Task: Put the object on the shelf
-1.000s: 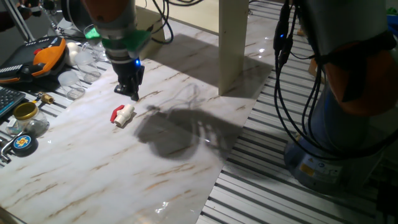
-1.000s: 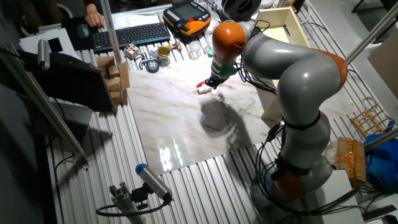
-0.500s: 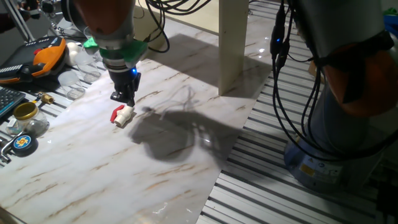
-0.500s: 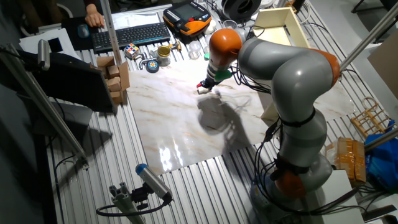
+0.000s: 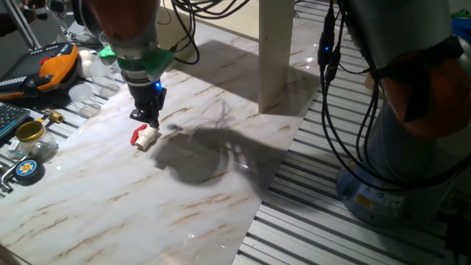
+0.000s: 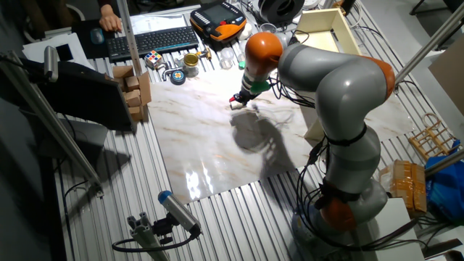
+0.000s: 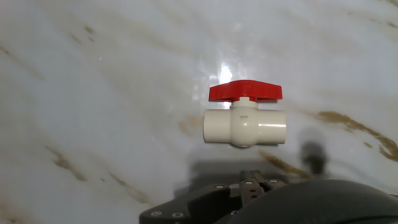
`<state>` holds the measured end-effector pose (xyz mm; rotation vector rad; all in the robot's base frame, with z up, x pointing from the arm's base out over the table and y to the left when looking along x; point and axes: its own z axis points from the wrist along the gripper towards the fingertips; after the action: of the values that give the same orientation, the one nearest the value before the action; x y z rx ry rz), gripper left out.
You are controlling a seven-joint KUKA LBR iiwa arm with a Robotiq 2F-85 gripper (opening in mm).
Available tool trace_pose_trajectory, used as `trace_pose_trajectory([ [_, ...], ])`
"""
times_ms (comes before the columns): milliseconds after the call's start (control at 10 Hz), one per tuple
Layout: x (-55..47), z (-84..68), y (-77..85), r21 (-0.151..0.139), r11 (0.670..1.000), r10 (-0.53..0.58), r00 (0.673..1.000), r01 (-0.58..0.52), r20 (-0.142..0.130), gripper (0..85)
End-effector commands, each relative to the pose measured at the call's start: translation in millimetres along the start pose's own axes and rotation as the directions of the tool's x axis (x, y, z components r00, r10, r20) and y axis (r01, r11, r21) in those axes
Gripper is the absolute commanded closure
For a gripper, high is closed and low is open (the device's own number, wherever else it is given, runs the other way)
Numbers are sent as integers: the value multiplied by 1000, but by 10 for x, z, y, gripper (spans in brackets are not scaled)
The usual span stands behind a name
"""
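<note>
The object [image 5: 145, 136] is a short white plastic fitting with a red handle, lying on the marble tabletop at the left. It also shows in the other fixed view [image 6: 236, 102] and fills the middle of the hand view [image 7: 244, 121], lying free. My gripper [image 5: 146, 121] hangs just above and behind it, fingers pointing down and closed, holding nothing. The gripper also shows in the other fixed view [image 6: 243, 98]. In the hand view only the gripper's lower edge [image 7: 249, 183] shows. The shelf [image 5: 276, 51] is pale beige wood, standing at the back right; its top [image 6: 337, 32] shows in the other fixed view.
A brass-lidded jar [image 5: 31, 132], an orange device [image 5: 55, 62] and clear cups lie along the left edge. A keyboard [image 6: 148, 40] is farther back. Black cables [image 5: 346, 110] hang by the robot base at the right. The marble top ends near the front right [image 5: 250, 221].
My gripper moved left and down earlier and now stands right over the object. The object has not moved.
</note>
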<state>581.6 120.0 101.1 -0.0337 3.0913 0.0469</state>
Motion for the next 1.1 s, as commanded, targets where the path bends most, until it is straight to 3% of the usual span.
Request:
trace_pose_trajectory([
  [0,-1,-2,2,23,1000,4,1000,-4,0,850],
  [300,-1,-2,2,28,1000,12,1000,-11,-9,850],
  [500,-1,-2,2,42,999,-8,1000,8,13,850],
  [1000,-221,160,77,41,999,-16,1000,15,23,850],
])
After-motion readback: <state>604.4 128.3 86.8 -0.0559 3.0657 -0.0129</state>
